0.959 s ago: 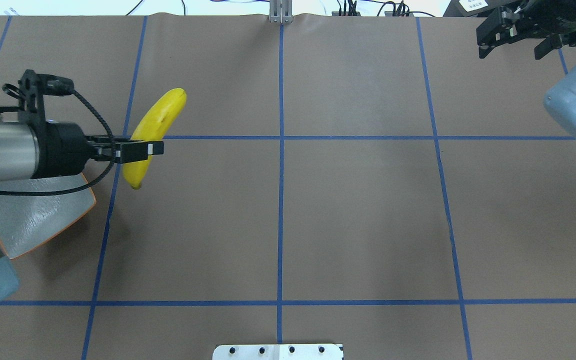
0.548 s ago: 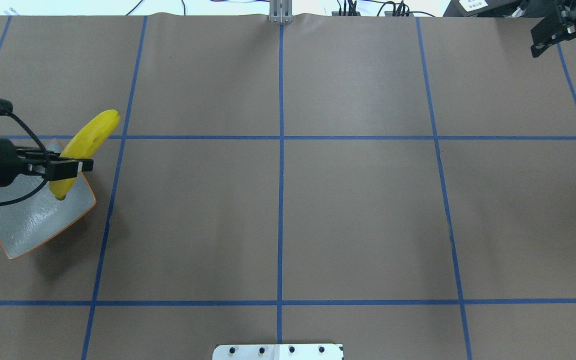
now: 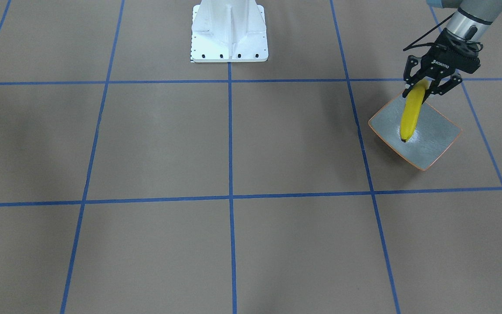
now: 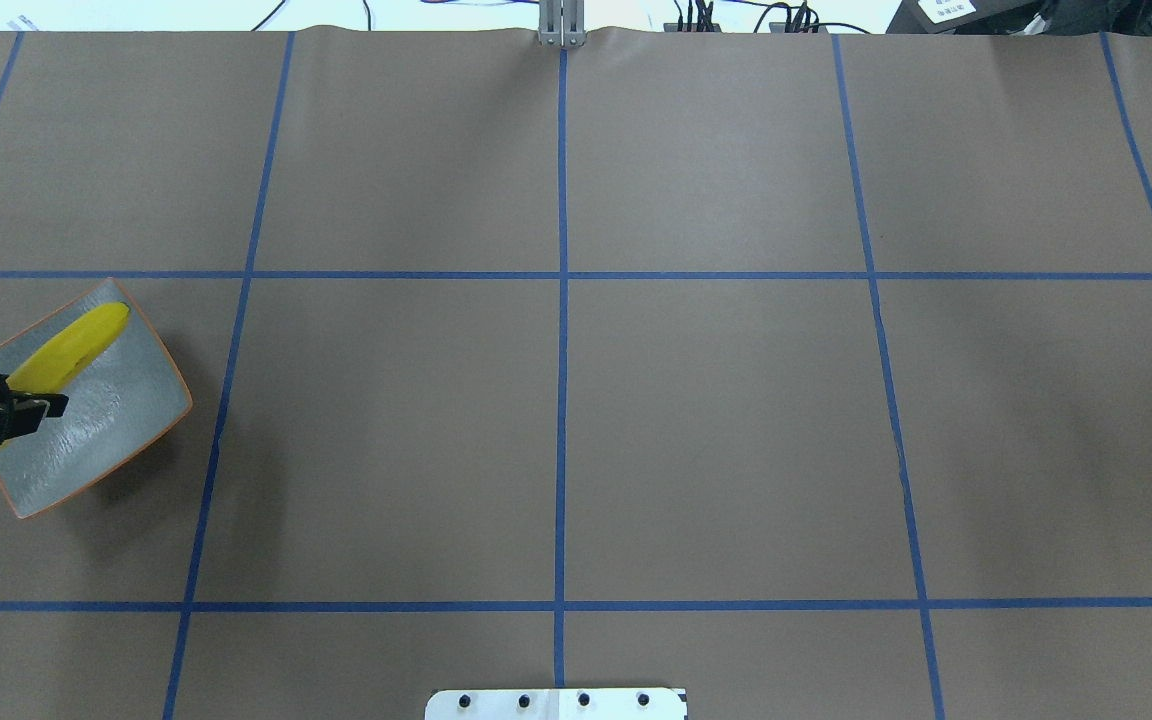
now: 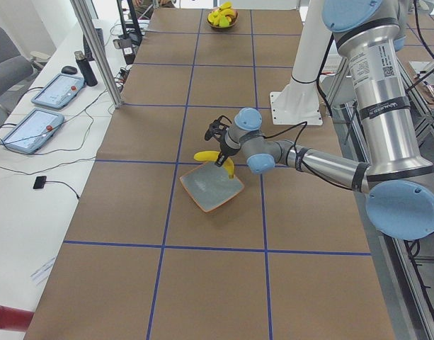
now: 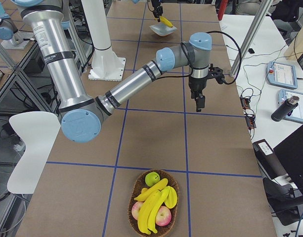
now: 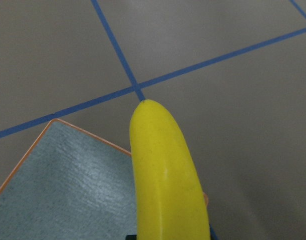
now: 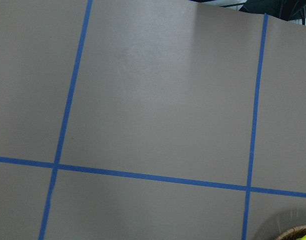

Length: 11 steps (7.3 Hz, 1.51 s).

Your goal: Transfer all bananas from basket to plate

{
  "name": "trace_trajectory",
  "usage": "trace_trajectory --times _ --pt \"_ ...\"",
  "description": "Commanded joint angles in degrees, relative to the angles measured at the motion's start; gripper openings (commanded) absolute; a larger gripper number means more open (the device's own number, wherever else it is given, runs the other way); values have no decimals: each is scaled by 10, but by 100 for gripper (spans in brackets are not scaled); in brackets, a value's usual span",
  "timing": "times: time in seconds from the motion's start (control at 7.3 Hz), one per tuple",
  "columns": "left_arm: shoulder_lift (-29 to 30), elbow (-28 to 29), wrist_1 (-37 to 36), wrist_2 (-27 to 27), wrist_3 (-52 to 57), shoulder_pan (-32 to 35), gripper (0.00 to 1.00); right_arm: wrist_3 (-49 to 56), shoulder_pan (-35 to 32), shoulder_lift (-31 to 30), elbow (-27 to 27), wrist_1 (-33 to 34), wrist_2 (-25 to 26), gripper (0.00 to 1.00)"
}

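My left gripper (image 3: 426, 85) is shut around the middle of a yellow banana (image 3: 409, 117). The banana slants down over the grey-green, orange-rimmed plate (image 3: 436, 136), its dark tip well above the plate's surface. In the overhead view the left gripper (image 4: 14, 405) crosses the banana (image 4: 71, 345) above the plate (image 4: 101, 430). The left wrist view shows the banana (image 7: 165, 185) over a plate corner (image 7: 68, 185). The basket (image 6: 154, 203) holds more bananas (image 6: 152, 205) at the table's right end. My right gripper (image 6: 199, 101) hangs over bare table; it is open.
The basket also holds apples and a green fruit (image 6: 151, 178). The white robot base (image 3: 229, 32) stands at mid-table on the robot's side. Blue tape lines grid the brown table cover. Tablets, cables and a bottle (image 5: 88, 69) lie on a side desk.
My left arm has swung left and down with the banana, from beyond the plate's edge to over it. The right gripper has left the overhead view to the right.
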<state>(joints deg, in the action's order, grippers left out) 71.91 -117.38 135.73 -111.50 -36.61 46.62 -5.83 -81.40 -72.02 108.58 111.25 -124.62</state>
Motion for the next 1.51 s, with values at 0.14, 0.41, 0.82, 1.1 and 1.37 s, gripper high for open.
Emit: trace_trajectory --times 0.14,0.41,0.82,1.1,1.37 --pt "26 38 -10 44 37 -6 15 44 -29 -8 -14 -1 -33 100" --pt "44 47 -10 47 37 -6 52 43 -29 -4 -14 -1 -32 100" --pt "35 55 -2 46 37 -6 100 42 -29 -5 -14 -1 -32 100" --pt "45 44 -4 29 37 -2 100 42 -29 -5 -15 -1 -31 100" --pt "56 19 -6 -56 37 42 100 61 -30 -20 -26 -2 -32 100"
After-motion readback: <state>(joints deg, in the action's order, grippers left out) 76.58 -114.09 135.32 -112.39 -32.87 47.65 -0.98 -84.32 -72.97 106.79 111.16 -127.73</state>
